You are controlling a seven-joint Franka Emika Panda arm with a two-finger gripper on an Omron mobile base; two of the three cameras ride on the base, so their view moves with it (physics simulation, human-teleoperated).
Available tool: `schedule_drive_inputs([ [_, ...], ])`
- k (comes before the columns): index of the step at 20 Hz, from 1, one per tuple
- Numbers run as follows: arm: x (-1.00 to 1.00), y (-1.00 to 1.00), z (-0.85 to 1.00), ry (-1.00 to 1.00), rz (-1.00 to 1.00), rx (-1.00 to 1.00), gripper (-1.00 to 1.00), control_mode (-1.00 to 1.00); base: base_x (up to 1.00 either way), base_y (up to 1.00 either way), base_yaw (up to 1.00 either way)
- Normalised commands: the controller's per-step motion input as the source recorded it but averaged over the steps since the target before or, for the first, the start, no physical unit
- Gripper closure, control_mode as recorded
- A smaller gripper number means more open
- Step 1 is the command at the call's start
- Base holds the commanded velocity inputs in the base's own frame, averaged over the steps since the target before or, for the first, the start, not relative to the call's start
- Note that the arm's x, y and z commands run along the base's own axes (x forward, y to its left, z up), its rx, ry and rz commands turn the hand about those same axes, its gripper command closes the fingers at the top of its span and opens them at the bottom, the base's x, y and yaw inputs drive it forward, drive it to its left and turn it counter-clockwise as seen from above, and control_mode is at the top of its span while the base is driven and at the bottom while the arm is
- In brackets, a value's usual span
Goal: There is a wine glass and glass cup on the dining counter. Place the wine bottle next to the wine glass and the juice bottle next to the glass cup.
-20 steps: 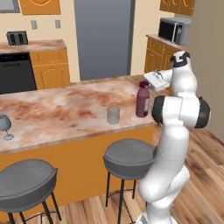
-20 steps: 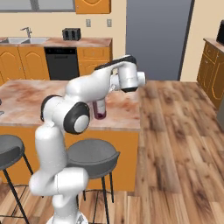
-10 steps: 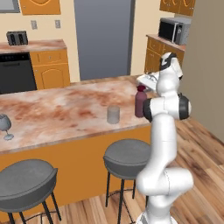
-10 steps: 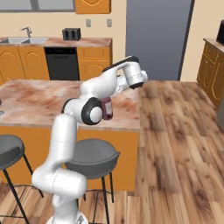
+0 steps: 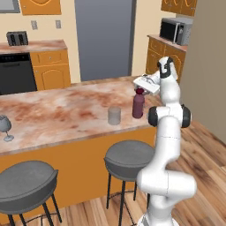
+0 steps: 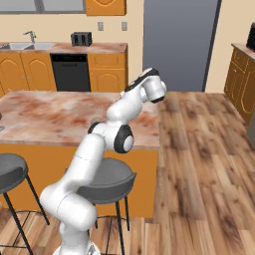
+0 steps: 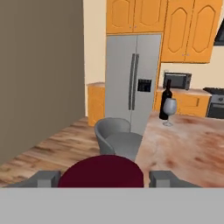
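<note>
1. Your gripper [image 7: 103,178] held the stout purple-maroon juice bottle [image 5: 138,103] between its fingers.
2. The bottle stood near the marbled dining counter's [image 5: 57,114] right end, just beside the grey cylindrical glass cup [image 5: 114,115].

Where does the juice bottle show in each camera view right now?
Left base view: juice bottle stands near the right end of the dining counter, right of the glass cup.
Right base view: the arm crosses that corner of the counter; I cannot make the bottle out.
Hand view: its dark red top at bottom centre, between the fingers.
Shared landmark: the marbled counter top.
</note>
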Motion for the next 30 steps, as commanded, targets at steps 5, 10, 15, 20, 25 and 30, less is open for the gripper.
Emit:
schedule_drive_inputs([
  [5,0.45,0.17,-0.37,0.0,0.1,0.0,1.0,-1.0,0.0,0.0,0.0],
  [10,0.4,0.12,-0.34,0.0,0.05,-0.03,1.0,-1.0,0.0,0.0,0.0],
  [15,0.32,0.0,-0.17,0.0,0.02,0.0,1.0,-1.0,0.0,0.0,0.0],
  [20,0.08,0.0,-0.07,0.0,0.01,0.0,-1.0,-1.0,0.0,0.0,0.0],
  [25,0.0,0.0,0.05,0.0,0.0,0.0,-1.0,-1.0,0.0,0.0,0.0],
  [30,-0.08,0.0,0.21,0.0,0.0,0.0,-1.0,-1.0,0.0,0.0,0.0],
])
